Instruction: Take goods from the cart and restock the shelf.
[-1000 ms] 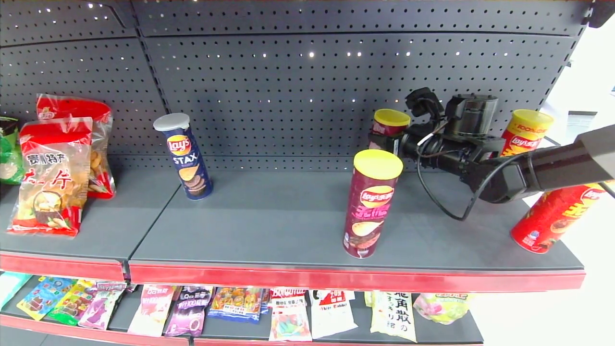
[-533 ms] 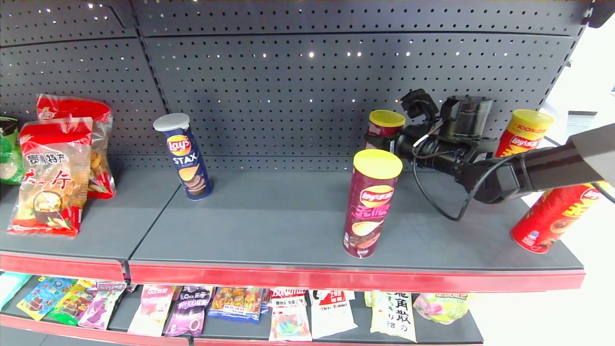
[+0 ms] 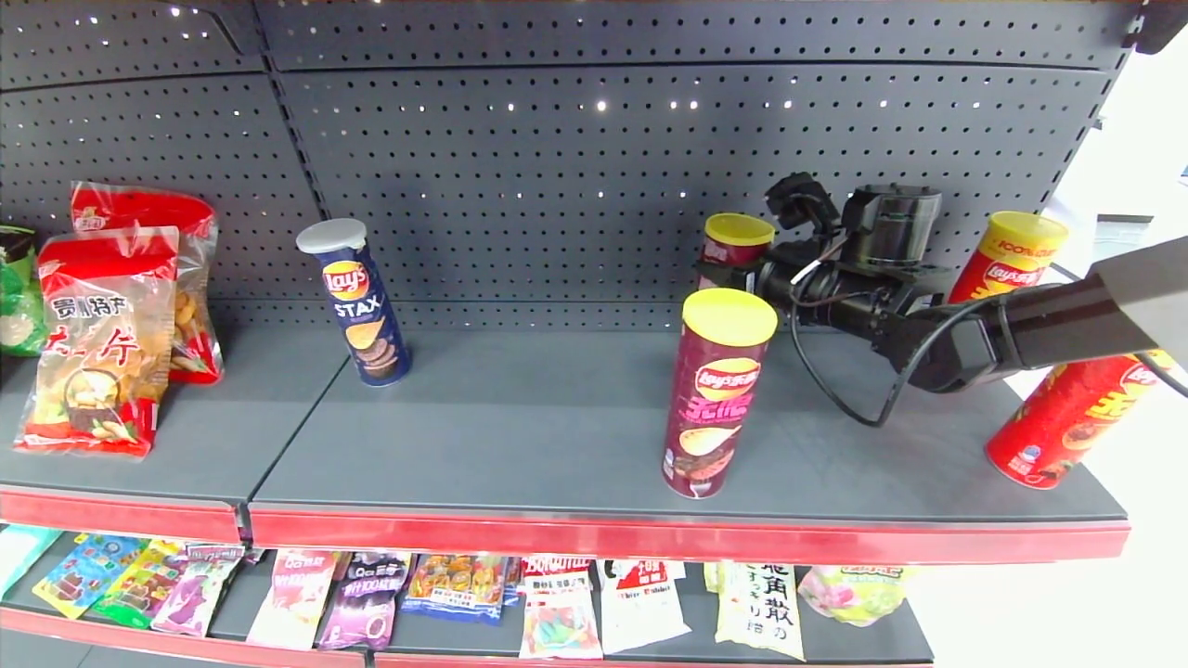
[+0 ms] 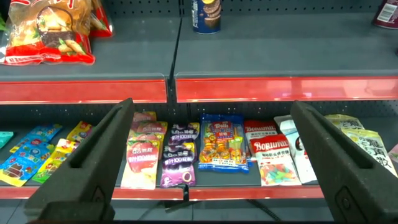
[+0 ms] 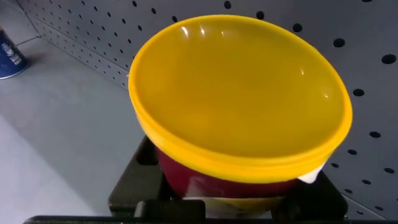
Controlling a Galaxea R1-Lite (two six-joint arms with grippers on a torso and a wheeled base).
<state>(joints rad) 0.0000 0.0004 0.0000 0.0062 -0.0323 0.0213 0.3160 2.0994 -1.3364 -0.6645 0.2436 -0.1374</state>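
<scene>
Chip can (image 3: pixel 735 239) apparently in right jaws

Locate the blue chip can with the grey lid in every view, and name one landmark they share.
Head view: the blue chip can stands near the back of the shelf deck, beside the deck seam.
Left wrist view: its base sits on the deck above the red shelf edge.
Right wrist view: a blue sliver on the deck, beyond the gripped yellow-lidded can.
Shared landmark: the grey shelf deck.

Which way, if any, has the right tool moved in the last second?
Yes. The right tool, shut on a maroon can, has slid to the robot's left, away from the unmoved red can near the shelf's right end.
</scene>
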